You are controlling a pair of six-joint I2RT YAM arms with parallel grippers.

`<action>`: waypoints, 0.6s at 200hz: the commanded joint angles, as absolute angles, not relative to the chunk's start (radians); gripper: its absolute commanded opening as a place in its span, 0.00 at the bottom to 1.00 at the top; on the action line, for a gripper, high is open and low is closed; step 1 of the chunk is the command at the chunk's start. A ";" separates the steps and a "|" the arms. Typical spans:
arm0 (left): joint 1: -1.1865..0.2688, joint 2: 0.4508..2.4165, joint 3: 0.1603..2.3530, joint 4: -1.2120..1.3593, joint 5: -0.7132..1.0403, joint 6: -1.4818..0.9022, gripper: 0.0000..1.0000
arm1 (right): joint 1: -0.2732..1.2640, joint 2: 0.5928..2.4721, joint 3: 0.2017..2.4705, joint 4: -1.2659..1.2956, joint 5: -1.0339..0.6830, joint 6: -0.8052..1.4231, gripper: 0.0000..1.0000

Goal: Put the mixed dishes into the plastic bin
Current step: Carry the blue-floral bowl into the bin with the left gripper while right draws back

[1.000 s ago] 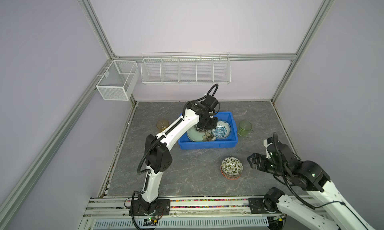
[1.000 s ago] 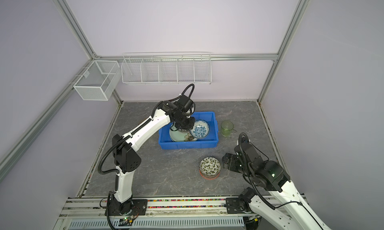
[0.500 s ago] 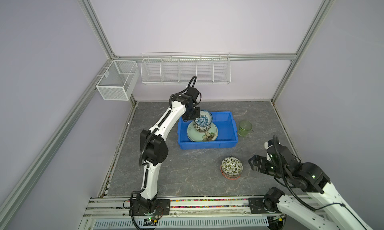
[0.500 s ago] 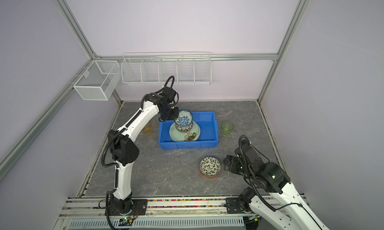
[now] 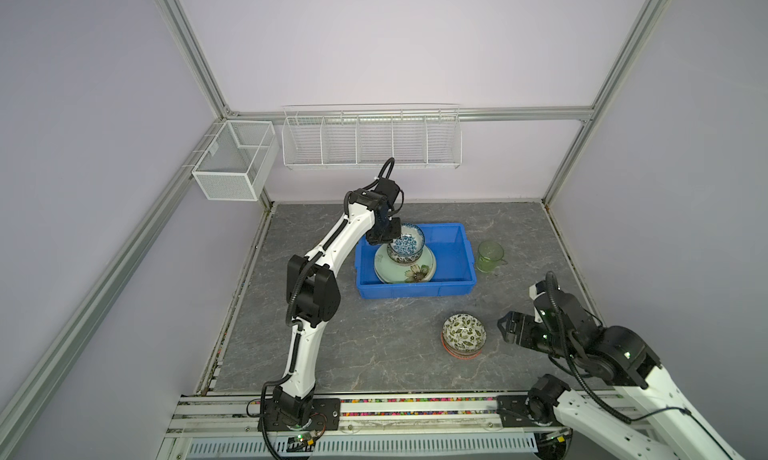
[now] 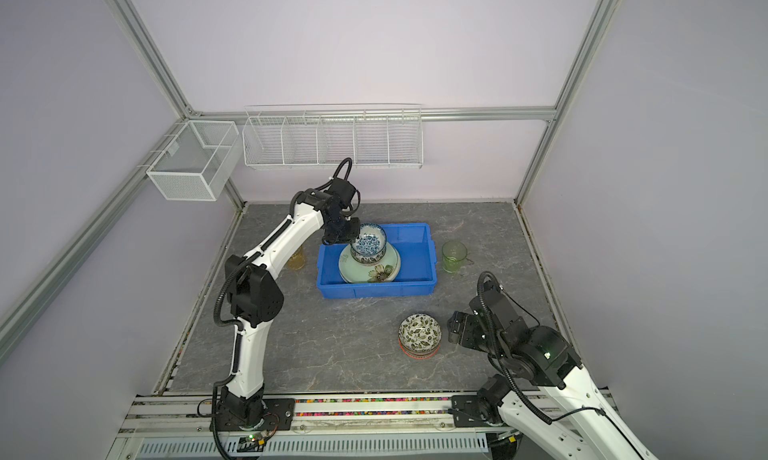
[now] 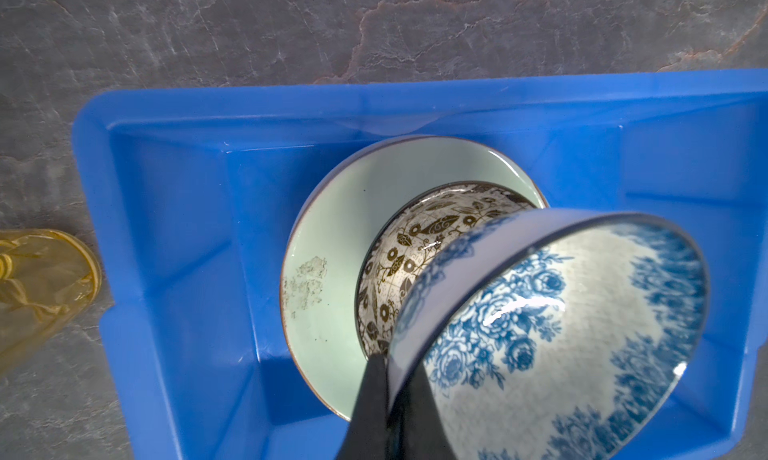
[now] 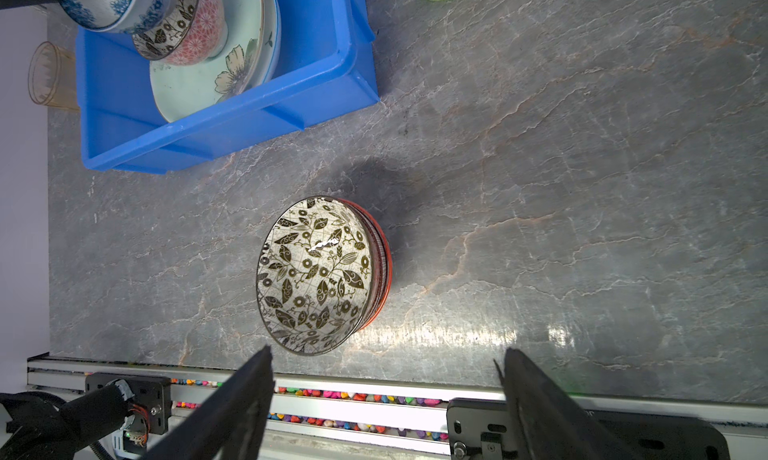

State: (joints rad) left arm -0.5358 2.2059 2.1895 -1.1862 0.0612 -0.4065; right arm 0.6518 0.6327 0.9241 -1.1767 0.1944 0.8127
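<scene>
The blue-flowered ceramic bowl (image 5: pixel 408 244), at the tips of the left tool (image 5: pixel 390 239), is over a leaf-patterned bowl (image 7: pixel 415 238) on the round pale green plate (image 5: pixel 388 271) inside the rectangular blue plastic bin (image 5: pixel 415 289). The leaf-patterned bowl stack (image 5: pixel 464 333) lies on the counter (image 5: pixel 374 354) just ahead of the right tool (image 5: pixel 504 328).

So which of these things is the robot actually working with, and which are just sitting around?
Part of the job:
blue bin
blue-flowered bowl, pinched by the left gripper over the bin
pale green plate and leaf-patterned bowl, already in the bin
bowl stack, green cup, amber cup, outside the bin

Just fixtures:
long wire basket and mesh box on the walls
</scene>
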 commanded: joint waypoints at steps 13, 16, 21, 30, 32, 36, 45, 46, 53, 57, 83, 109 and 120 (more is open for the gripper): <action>-0.537 2.243 2.214 -1.186 0.087 -0.413 0.00 | 0.656 0.603 0.901 -1.206 0.213 0.839 0.88; -0.537 2.244 2.214 -1.186 0.088 -0.414 0.00 | 0.656 0.603 0.900 -1.208 0.214 0.839 0.88; -0.537 2.244 2.211 -1.184 0.089 -0.414 0.00 | 0.655 0.601 0.900 -1.208 0.214 0.840 0.88; -0.537 2.241 2.197 -1.167 0.091 -0.418 0.00 | 0.656 0.601 0.899 -1.210 0.214 0.842 0.88; -0.537 2.240 2.194 -1.165 0.091 -0.418 0.00 | 0.656 0.601 0.898 -1.209 0.215 0.841 0.88; -0.537 2.238 2.188 -1.158 0.093 -0.418 0.00 | 0.655 0.603 0.897 -1.210 0.214 0.842 0.88; -0.537 2.239 2.185 -1.154 0.095 -0.419 0.00 | 0.656 0.603 0.895 -1.210 0.213 0.841 0.88; -0.537 2.239 2.185 -1.154 0.095 -0.418 0.00 | 0.656 0.603 0.894 -1.209 0.212 0.841 0.88; -0.537 2.242 2.184 -1.154 0.097 -0.421 0.00 | 0.656 0.604 0.893 -1.208 0.212 0.841 0.88; -0.537 2.243 2.184 -1.154 0.098 -0.421 0.00 | 0.656 0.604 0.893 -1.207 0.211 0.842 0.88; -0.537 2.251 2.182 -1.155 0.104 -0.422 0.00 | 0.655 0.610 0.893 -1.203 0.212 0.839 0.88; -0.537 2.254 2.179 -1.154 0.106 -0.417 0.04 | 0.656 0.617 0.893 -1.201 0.211 0.838 0.88; -0.537 2.253 2.176 -1.152 0.106 -0.415 0.06 | 0.655 0.618 0.893 -1.197 0.209 0.838 0.88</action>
